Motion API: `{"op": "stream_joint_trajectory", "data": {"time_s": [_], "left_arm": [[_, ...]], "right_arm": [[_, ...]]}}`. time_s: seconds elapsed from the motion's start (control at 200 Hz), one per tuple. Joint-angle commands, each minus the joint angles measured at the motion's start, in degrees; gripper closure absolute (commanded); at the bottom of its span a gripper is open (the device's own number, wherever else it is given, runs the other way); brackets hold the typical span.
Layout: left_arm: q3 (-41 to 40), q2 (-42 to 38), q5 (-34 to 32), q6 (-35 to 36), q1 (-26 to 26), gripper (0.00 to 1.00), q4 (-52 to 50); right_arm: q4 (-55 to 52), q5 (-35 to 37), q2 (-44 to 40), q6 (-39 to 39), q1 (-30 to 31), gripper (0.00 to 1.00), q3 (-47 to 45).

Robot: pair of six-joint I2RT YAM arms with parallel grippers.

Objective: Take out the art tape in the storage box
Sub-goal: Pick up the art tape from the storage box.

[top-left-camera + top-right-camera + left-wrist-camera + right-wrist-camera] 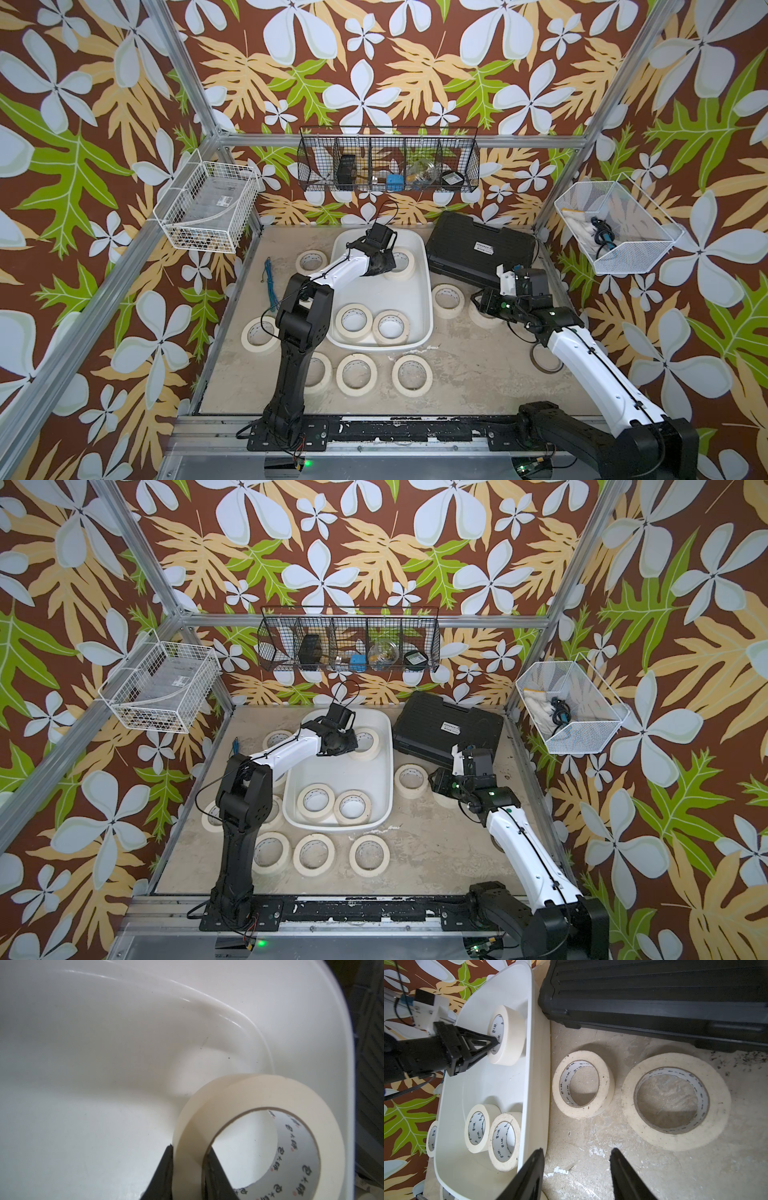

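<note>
Left claw (189, 1148) clamped on the wall of an art tape roll (259, 1095) at the storage box's (386, 291) far end, one finger in the core. Lift straight up to clear the rim before swinging out. Right claw (577, 1150) apart, empty, over the table (457, 365), which is scuffed, gritty and ringed with loose rolls (412, 375), black case (478, 245) close, so free room is tight.

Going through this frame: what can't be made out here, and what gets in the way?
Left hand fingertips: in both top views, hidden beneath its own wrist; only the wrist views show them clamping the held tape roll.
Front-left tape roll: in the top left view, half covered by the left arm.
Far-right tape roll: in both top views, mostly under the right arm.
Label on the black case: top views, too small to read.
</note>
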Motion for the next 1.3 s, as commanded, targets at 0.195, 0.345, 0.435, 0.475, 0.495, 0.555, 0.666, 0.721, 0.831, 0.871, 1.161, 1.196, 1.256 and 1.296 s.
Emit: {"op": "stream_joint_trajectory", "data": {"time_s": [0.195,0.345,0.435,0.475,0.495,0.555,0.666,0.721,0.831,0.871,1.161,1.196,1.256,1.296], "left_arm": [[-8.4,-11.8,-4.2,5.7,-3.5,0.86,-4.4],[-12.6,-17.1,-6.3,5.6,-6.5,0.87,-7.0],[-14.5,-20.0,-7.2,5.2,-8.6,0.87,-8.1],[-15.2,-21.1,-7.4,5.1,-9.4,0.87,-8.5],[-15.6,-21.7,-7.3,5.1,-9.8,0.87,-8.7],[-16.5,-23.2,-7.4,5.1,-11.1,0.87,-9.3],[-17.7,-25.3,-7.8,5.2,-13.2,0.87,-10.2],[-18.2,-26.2,-8.0,5.3,-14.0,0.87,-10.6],[-18.9,-27.8,-8.2,6.0,-15.6,0.87,-11.4],[-19.0,-28.1,-8.2,6.1,-16.1,0.87,-11.7],[-19.6,-30.9,-7.8,6.5,-18.8,0.86,-13.4],[-19.5,-31.1,-7.8,6.6,-19.1,0.87,-13.4],[-19.2,-31.1,-7.6,6.8,-19.3,0.86,-13.6],[-19.1,-31.0,-7.5,6.8,-19.6,0.86,-13.8]], "right_arm": [[1.2,-0.8,-1.3,0.4,1.3,0.47,2.5],[3.5,0.4,-3.0,1.4,4.8,0.47,2.7],[3.5,2.0,-2.7,2.0,7.5,0.47,4.0],[3.4,2.5,-2.5,2.3,8.6,0.47,4.6],[3.4,2.8,-2.3,2.5,9.3,0.47,4.9],[3.5,3.8,-1.8,3.0,11.3,0.47,5.8],[4.8,5.8,-0.9,4.1,15.7,0.47,6.6],[5.3,7.9,-0.2,4.5,18.3,0.47,6.9],[6.1,13.4,1.5,3.9,24.3,0.47,7.8],[6.4,14.0,2.3,3.8,25.6,0.46,7.9],[8.1,14.8,5.8,3.0,29.3,0.45,7.9],[8.2,14.8,6.2,2.9,29.4,0.45,8.0],[8.5,14.7,6.8,2.6,29.9,0.44,8.3],[8.5,14.7,7.3,2.3,30.3,0.44,8.6]]}}
